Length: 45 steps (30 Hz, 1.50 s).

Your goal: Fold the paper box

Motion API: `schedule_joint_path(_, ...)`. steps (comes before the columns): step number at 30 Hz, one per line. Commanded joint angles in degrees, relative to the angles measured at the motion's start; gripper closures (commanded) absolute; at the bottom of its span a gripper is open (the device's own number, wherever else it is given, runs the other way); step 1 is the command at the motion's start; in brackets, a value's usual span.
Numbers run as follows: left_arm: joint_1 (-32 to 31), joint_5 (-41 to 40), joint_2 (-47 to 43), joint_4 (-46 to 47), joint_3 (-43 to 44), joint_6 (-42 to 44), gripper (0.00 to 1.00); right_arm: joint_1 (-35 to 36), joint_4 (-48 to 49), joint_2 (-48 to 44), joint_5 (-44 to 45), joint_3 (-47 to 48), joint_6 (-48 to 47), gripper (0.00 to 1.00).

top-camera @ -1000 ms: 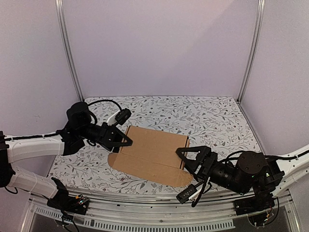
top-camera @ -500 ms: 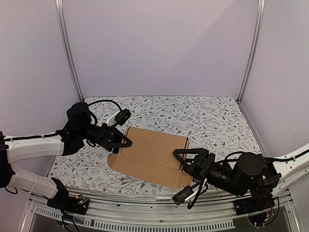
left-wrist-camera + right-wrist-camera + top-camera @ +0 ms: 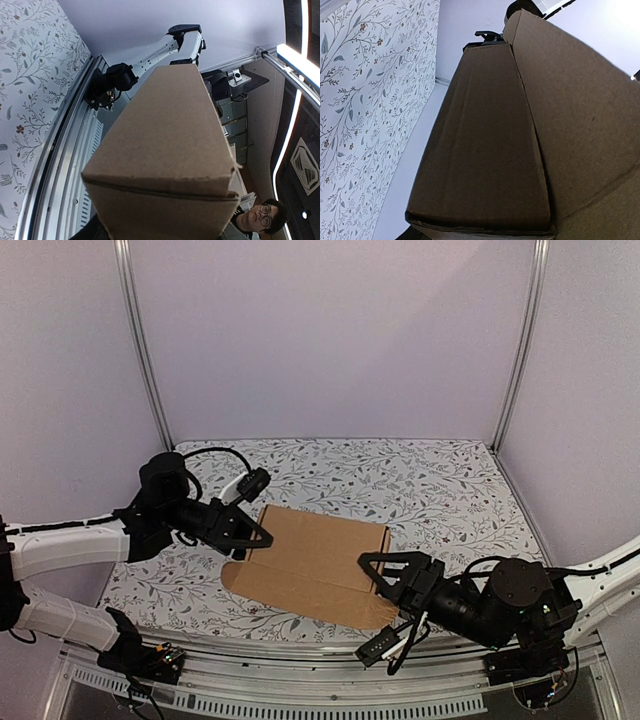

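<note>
The paper box (image 3: 320,555) is a brown cardboard carton held up above the floral table, with a rounded flap sticking out at its near left corner. My left gripper (image 3: 258,528) straddles its left end and is shut on it. My right gripper (image 3: 372,575) is closed around the near right end. In the left wrist view the paper box (image 3: 165,150) fills the lower half and hides the fingers. In the right wrist view the paper box (image 3: 490,150) runs away from the camera and covers the jaws.
The floral tablecloth (image 3: 440,490) stretches behind and to the right of the box. Metal posts (image 3: 140,350) and pale walls close in the back and sides. An aluminium rail (image 3: 300,685) runs along the near edge. A person (image 3: 262,215) sits beyond the table.
My right gripper has slid left onto the box's near right end and its jaws have narrowed around it. The left gripper and the box have barely moved.
</note>
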Motion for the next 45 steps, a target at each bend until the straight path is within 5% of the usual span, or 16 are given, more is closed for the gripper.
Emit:
schedule_joint_path(1,0.1,-2.2,-2.7,-9.9,1.7,7.0,0.36,0.6,1.8,-0.2,2.1,0.8,2.7,0.56)
schedule_joint_path(3,0.1,-3.0,-4.1,-13.1,2.4,9.3,0.29,0.6,0.7,-0.7,2.6,0.6,4.1,0.56)
schedule_joint_path(5,0.2,-4.4,-5.2,-15.9,2.8,11.0,0.04,0.6,-0.7,-1.2,3.2,0.6,6.3,0.57)
schedule_joint_path(6,0.4,-5.4,-5.8,-18.9,3.4,13.2,0.01,0.6,-1.9,-1.3,3.5,0.6,7.7,0.58)
schedule_joint_path(9,1.3,-10.0,-6.6,-34.3,6.2,22.6,0.00,0.6,-6.5,-1.8,4.7,1.6,13.9,0.60)
schedule_joint_path(14,3.0,-25.1,-9.5,-47.2,9.4,29.8,0.01,0.7,-14.7,-2.2,6.0,2.9,24.9,0.62)
schedule_joint_path(21,3.2,-38.2,-15.9,-51.8,10.4,33.5,0.00,-0.6,-28.7,-3.2,2.7,5.6,46.6,0.59)
schedule_joint_path(34,3.2,-41.3,-19.8,-49.2,7.5,34.6,0.00,-22.2,-35.7,-2.9,-39.8,7.2,81.6,0.61)
schedule_joint_path(45,2.8,-40.0,-18.4,-43.8,4.4,31.9,0.00,-33.6,-21.5,1.0,-65.8,1.9,95.2,0.60)
